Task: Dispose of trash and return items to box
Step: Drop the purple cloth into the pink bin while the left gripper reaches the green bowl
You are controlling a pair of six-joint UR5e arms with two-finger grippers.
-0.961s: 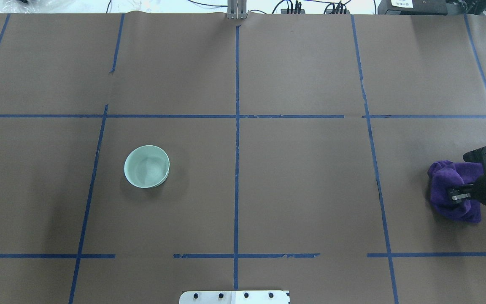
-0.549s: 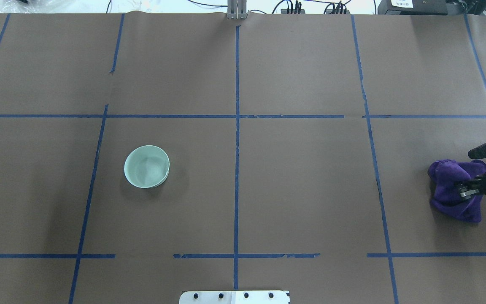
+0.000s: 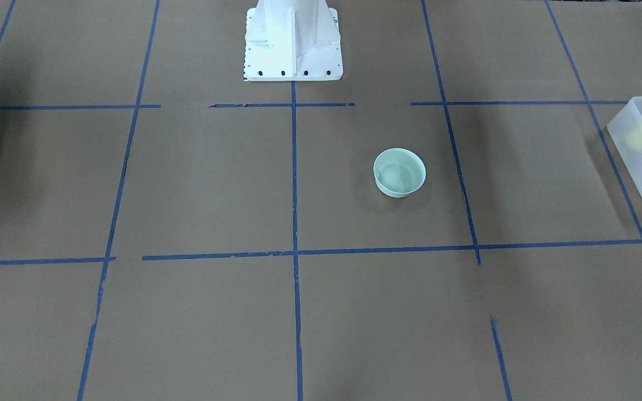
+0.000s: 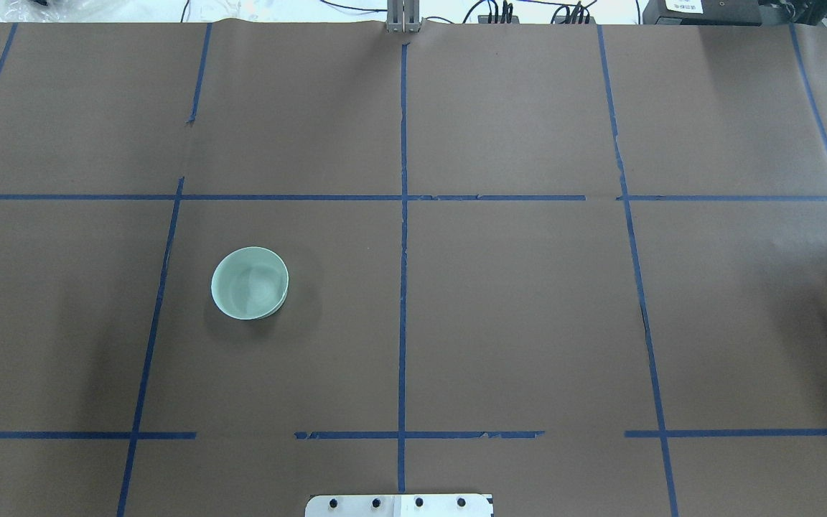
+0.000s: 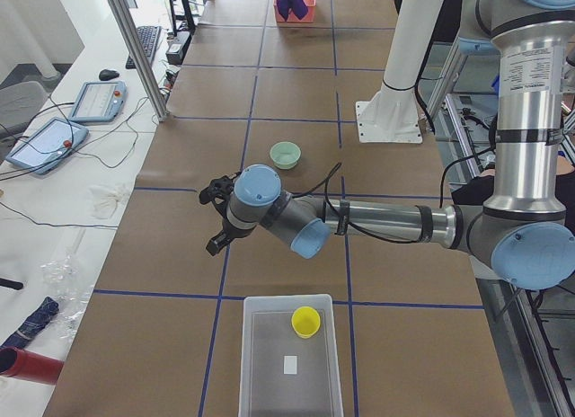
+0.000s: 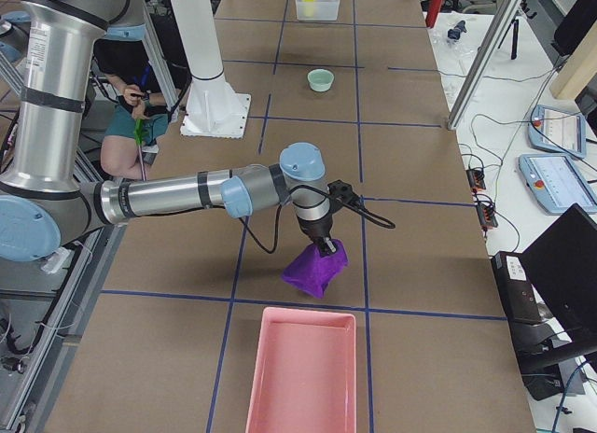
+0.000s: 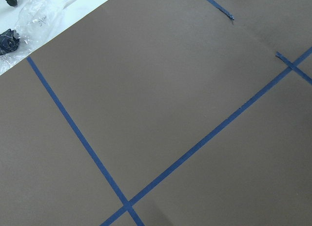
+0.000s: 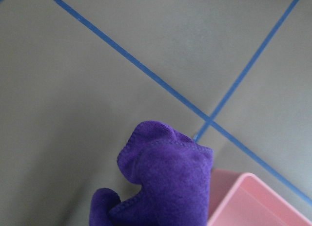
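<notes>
The task looks partly done. The yellow cup (image 5: pixel 305 321) already lies inside the box (image 5: pixel 289 381), which stands at the counter (image 4: pixel 528 323)'s end on the robot's left. The mint-green bowl (image 4: pixel 250 283) is out on the open counter, upright and apparently empty, well apart from the box, so returning it is left to do. The left claw (image 5: pixel 212 217) hovers over bare brown paper between the bowl and the box. It touches nothing, and only the side camera shows it, so I cannot tell how wide it stands. At the other end, a bunched purple cloth (image 6: pixel 315 268) hangs right under the right claw (image 6: pixel 324 248), just beside the short edge of a pink tray (image 6: pixel 303 370) and not yet over it. The cloth seems to be carried by that claw, though the fingers themselves are hidden and I cannot tell how firmly they close on it. If the cloth counts as the trash and the tray is its place, that drop is close, and the bowl is the main job remaining.
</notes>
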